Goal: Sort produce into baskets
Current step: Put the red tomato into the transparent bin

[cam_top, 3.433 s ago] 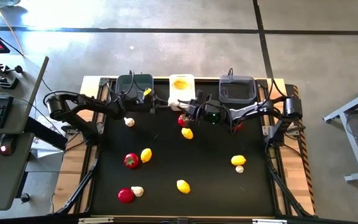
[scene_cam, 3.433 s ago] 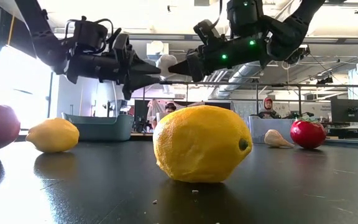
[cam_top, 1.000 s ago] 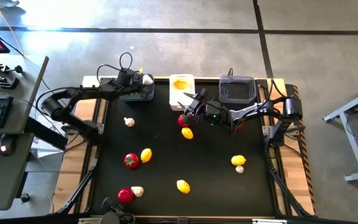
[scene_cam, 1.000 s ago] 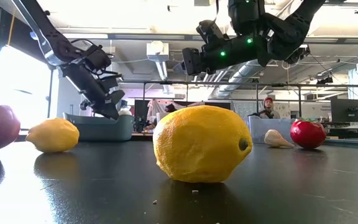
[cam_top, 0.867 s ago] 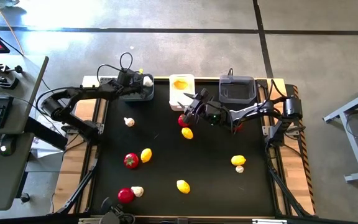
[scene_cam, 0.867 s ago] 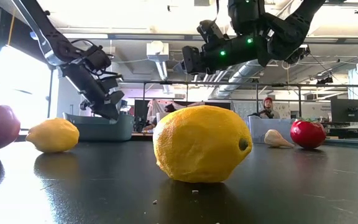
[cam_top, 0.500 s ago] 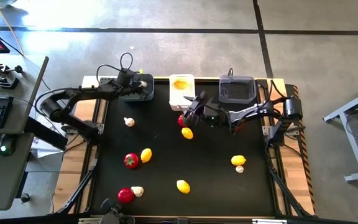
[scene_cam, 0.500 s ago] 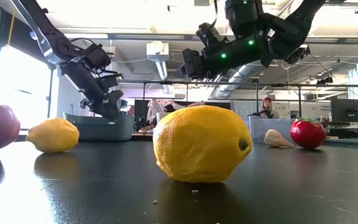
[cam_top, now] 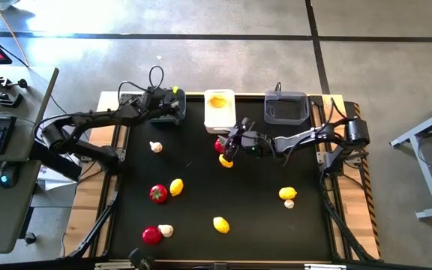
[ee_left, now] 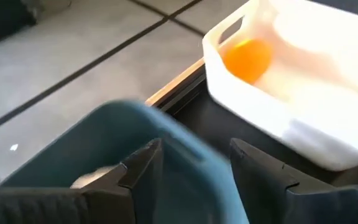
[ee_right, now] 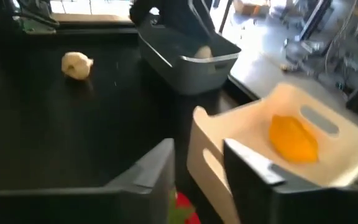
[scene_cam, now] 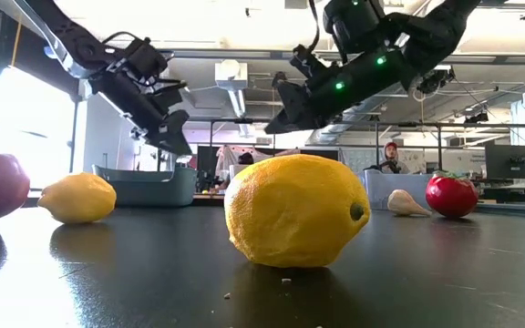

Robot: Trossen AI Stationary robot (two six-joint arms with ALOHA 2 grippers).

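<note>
My left gripper (cam_top: 175,106) is open and empty above the left dark basket (ee_left: 166,140), which holds a whitish piece (ee_left: 91,178). My right gripper (cam_top: 228,142) is open, tipped down over a red tomato (ee_right: 183,213) with a green top. The tomato lies on the table just before the white basket (cam_top: 219,111). My right gripper's fingers hang above it, not touching it. The white basket holds a lemon (ee_right: 294,140). A second dark basket (cam_top: 286,109) stands at the far right.
A lemon (cam_top: 226,160) lies just near of the red tomato. Spread over the black table are a garlic (cam_top: 156,147), a tomato (cam_top: 158,193) beside a lemon (cam_top: 176,186), a tomato (cam_top: 151,235) with a garlic, a lemon (cam_top: 220,223), and a lemon (cam_top: 287,193) with a garlic.
My left gripper has moved across to above the left dark basket, and the whitish piece that showed at its fingertips is no longer there. My right gripper has tipped down and sunk a little beside the white basket, above the red tomato.
</note>
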